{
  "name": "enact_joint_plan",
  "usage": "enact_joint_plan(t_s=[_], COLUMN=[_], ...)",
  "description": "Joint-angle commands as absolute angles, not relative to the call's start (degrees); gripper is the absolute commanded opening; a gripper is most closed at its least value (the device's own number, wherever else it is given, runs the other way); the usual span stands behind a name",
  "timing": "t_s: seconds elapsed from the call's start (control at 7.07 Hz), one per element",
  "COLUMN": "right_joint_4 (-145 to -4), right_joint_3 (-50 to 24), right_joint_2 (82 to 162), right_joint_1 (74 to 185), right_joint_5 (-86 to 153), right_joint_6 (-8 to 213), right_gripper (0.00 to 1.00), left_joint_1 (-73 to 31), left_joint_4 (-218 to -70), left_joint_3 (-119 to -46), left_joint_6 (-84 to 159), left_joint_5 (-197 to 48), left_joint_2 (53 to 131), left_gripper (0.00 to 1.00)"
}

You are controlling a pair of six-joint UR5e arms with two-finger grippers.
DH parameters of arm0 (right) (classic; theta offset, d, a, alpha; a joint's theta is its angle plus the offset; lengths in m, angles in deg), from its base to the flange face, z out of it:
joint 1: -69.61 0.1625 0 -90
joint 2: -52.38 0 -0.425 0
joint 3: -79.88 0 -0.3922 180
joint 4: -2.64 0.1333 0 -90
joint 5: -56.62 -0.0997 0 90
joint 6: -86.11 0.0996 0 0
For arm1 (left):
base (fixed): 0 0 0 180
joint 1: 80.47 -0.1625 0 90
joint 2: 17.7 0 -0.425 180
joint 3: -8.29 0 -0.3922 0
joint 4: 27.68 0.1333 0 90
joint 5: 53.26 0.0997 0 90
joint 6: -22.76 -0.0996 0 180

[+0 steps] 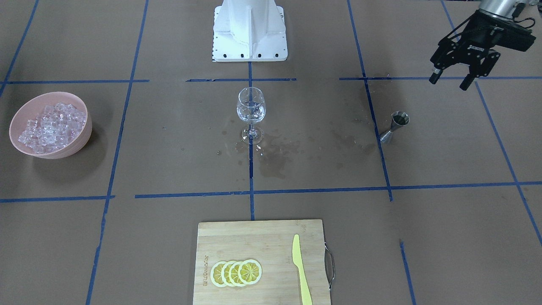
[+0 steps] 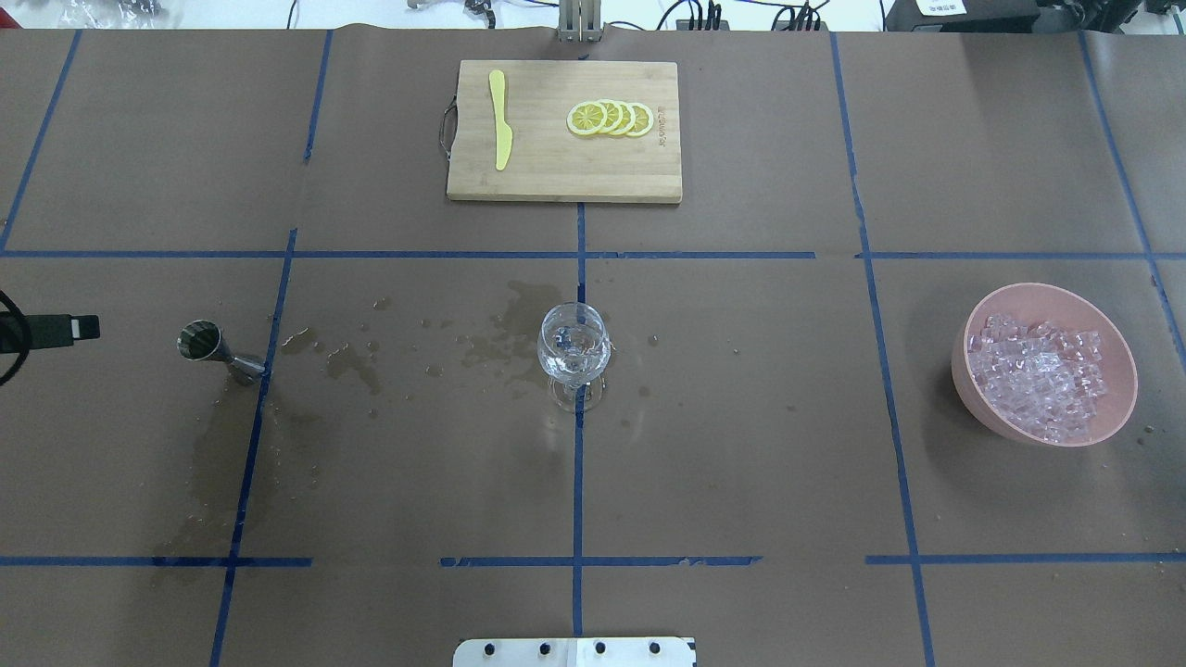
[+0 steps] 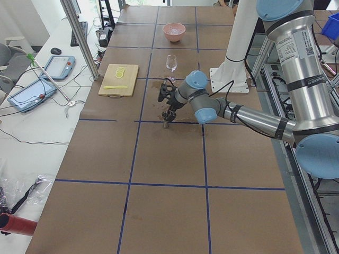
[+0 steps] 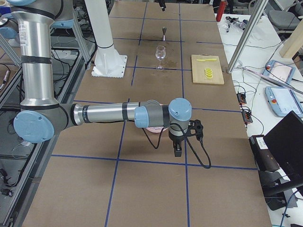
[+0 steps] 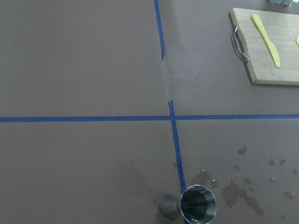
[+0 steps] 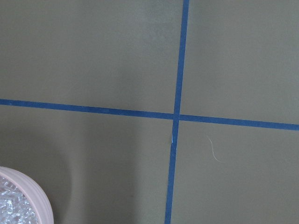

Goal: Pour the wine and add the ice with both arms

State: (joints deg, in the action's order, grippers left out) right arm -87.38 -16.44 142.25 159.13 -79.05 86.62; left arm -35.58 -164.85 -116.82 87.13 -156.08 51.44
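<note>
Pour judged done. In the wine glass (image 1: 250, 99) at mid-counter, a small measure of clear wine (image 1: 250, 115). Around its foot and out toward the left end, dark wet stains (image 1: 275, 159) on the paper. Standing upright near the left end, well apart from the glass, the steel jigger (image 1: 396, 125), free of any grip and seemingly empty. Cannot tell whether any cube lies in the glass. Left to do, by the look of it: adding ice. Heaped in the pink bowl (image 2: 1116, 366) toward the right end, the ice (image 2: 1038, 375), seemingly untouched.

Raised above the counter by the left end, near the jigger but not touching it, the left claw (image 1: 449, 82): fingers spread, nothing between them, tips angled downward. Stretched well above the counter toward the right end, the right arm (image 4: 104, 113), with the right claw (image 4: 179, 147) pointing down just beside the bowl. Seen only from the side, so cannot tell whether spread or pressed together. Next, probably: dipping into the bowl for cubes, then carrying them to the glass without knocking it.
</note>
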Motion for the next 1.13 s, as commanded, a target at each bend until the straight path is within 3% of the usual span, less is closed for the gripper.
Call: enact_joint_plan(t_s=[0.0,0.28,0.57,0.99], right_joint_4=[-87.19,-85.61,-85.6,-85.51], right_joint_3=[-16.89,-22.39,-26.01,-33.83], right_joint_2=[142.2,143.26,144.48,148.17], right_joint_1=[159.08,158.64,157.24,151.72], right_joint_5=[-80.66,-80.66,-80.23,-77.69], right_joint_6=[88.29,103.01,103.86,113.52], right_gripper=[1.0,1.0,1.0,1.0], left_joint_1=[-51.22,-64.76,-72.34,-77.12], left_joint_4=[-165.32,-164.88,-157.82,-145.31], left_joint_3=[-119.5,-119.41,-119.24,-117.49], left_joint_6=[99.18,106.57,112.55,119.94], left_joint_5=[-138.95,-119.98,-106.77,-94.52], left_joint_2=[49.63,48.67,48.13,51.01], left_gripper=[1.0,1.0,1.0,1.0])
